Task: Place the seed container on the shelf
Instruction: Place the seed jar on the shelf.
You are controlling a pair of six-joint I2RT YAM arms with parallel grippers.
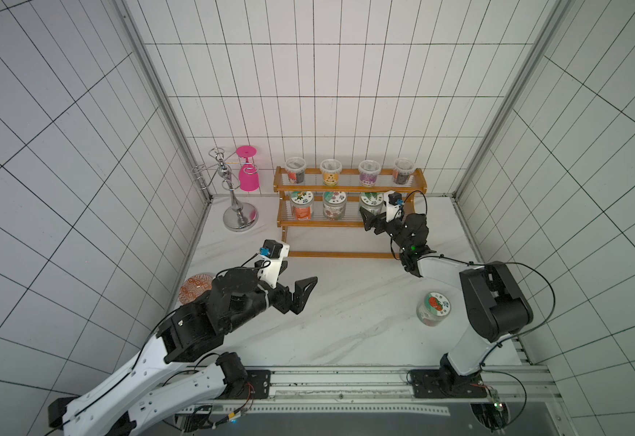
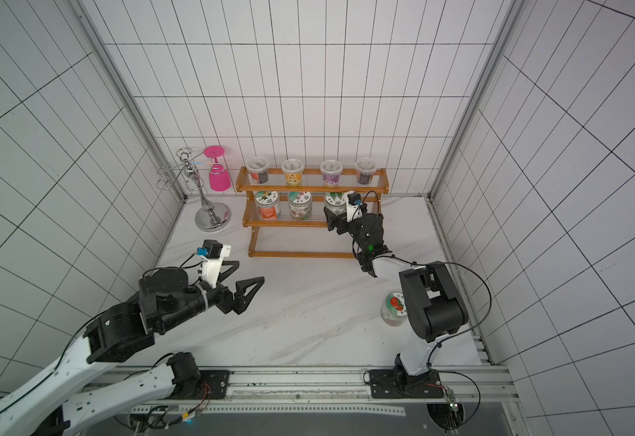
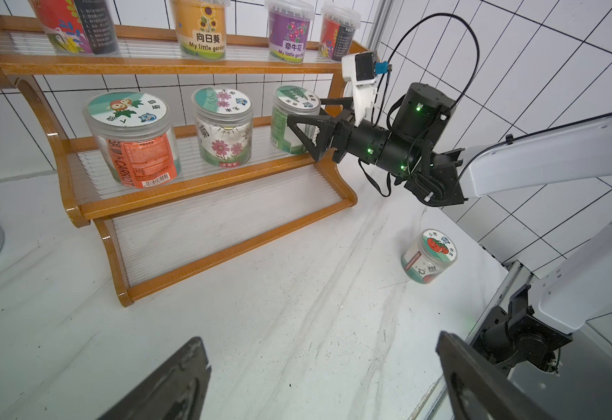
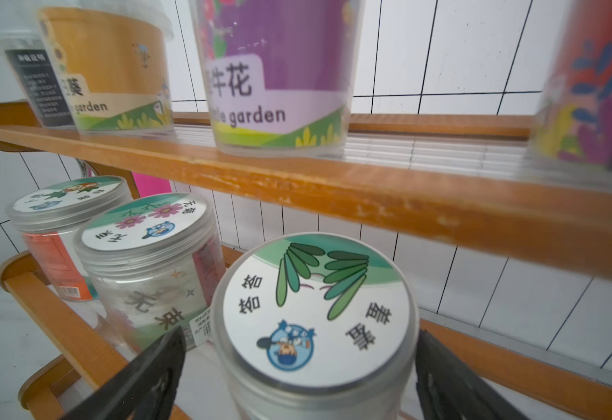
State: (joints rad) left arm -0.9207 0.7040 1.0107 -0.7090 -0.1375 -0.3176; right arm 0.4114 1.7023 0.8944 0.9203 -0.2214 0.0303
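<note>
The seed container, a clear jar whose white lid bears green leaves, stands upright at the right end of the middle tier of the orange-brown shelf. It also shows in both top views and in the left wrist view. My right gripper is open around it, a gap showing on each side. My left gripper hangs open over the bare table with nothing in it. A second seed jar with a tomato lid stands on the table by the right arm.
Two more lidded jars share the middle tier, and several printed tubs line the top tier. A chrome glass stand holding a pink glass stands left of the shelf. A patterned saucer lies at the table's left edge.
</note>
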